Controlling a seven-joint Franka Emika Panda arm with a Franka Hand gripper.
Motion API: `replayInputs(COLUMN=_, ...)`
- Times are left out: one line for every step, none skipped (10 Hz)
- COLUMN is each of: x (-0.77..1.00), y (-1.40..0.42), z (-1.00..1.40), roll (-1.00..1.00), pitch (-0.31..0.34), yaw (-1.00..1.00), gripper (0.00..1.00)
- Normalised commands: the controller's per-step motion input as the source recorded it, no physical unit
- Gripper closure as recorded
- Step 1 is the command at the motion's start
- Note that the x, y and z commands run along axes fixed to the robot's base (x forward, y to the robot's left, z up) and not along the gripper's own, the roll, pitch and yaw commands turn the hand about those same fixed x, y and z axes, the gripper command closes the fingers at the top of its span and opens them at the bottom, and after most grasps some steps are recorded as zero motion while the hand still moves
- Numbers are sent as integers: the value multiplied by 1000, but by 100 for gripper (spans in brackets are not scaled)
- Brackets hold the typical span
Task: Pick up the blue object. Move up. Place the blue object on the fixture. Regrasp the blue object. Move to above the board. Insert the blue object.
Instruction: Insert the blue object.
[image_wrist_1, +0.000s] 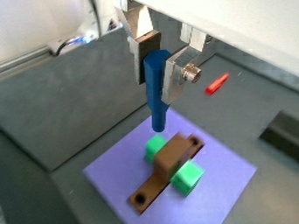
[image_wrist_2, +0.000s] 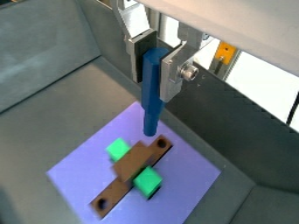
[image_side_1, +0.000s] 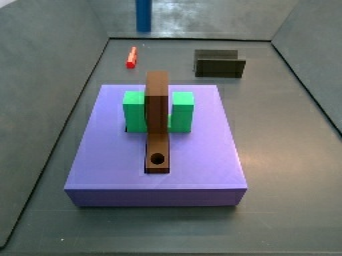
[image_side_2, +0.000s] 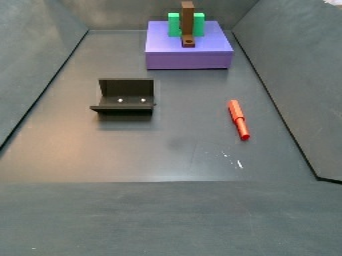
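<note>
My gripper (image_wrist_1: 160, 70) is shut on the blue object (image_wrist_1: 156, 92), a slim blue peg that hangs upright from the silver fingers (image_wrist_1: 179, 77), as both wrist views show (image_wrist_2: 152, 92). It is held high above the board (image_wrist_1: 222, 171), a lavender slab with a brown bar (image_wrist_1: 167, 166) and two green blocks (image_wrist_1: 187, 178). The peg's tip hangs over the bar's end near a green block (image_wrist_2: 117, 149). In a side view only the peg's lower end (image_side_1: 144, 14) shows, above the board (image_side_1: 201, 150), and the gripper is out of view. The bar's round hole (image_side_1: 159, 159) is open. The fixture (image_side_2: 124, 96) stands empty.
A red peg (image_side_2: 238, 119) lies on the grey floor between the fixture and the side wall; it also shows in a wrist view (image_wrist_1: 216, 83). The fixture (image_side_1: 219, 64) sits beyond the board. Grey sloping walls enclose the floor.
</note>
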Motion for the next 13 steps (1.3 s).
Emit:
replayInputs(x=0, y=-760, z=-403, roll=-179, pitch=66, yaw=154, gripper=100)
replayInputs(x=0, y=-740, z=-391, roll=-201, pitch=36, yaw=137, gripper=100)
replayInputs(x=0, y=-497, z=-609, roll=-194, pitch=-94, yaw=0, gripper=100)
replayInputs(x=114, y=-277, z=-740, roll=-157, pitch=-94, yaw=34, gripper=100)
replayInputs(x=277, y=-89, z=-863, roll=-131, pitch=-79, yaw=149, gripper=100)
replayInputs(x=503, y=171, z=-866, roll=-134, pitch=-51, yaw=177, gripper=100)
replayInputs(x=140, y=323, z=-417, roll=29, pitch=-34, yaw=277, gripper=100)
replayInputs(x=114, y=46, z=-60, roll=109, pitch=0, yaw=126, gripper=100)
replayInputs(x=0, y=-80, z=0, roll=90, pitch=0, yaw=0, gripper=100)
replayInputs(x=-60, y=-74, z=0, roll=71, pitch=-189, yaw=60, gripper=100)
replayInputs(x=0, y=0, z=-100, roll=0, pitch=-130, yaw=11, gripper=100)
replayInputs(x=-17, y=0, z=-306, roll=-66, pitch=-231, yaw=0, gripper=100)
replayInputs(x=-49, y=0, z=-346, roll=-57, pitch=-320, yaw=0, gripper=100)
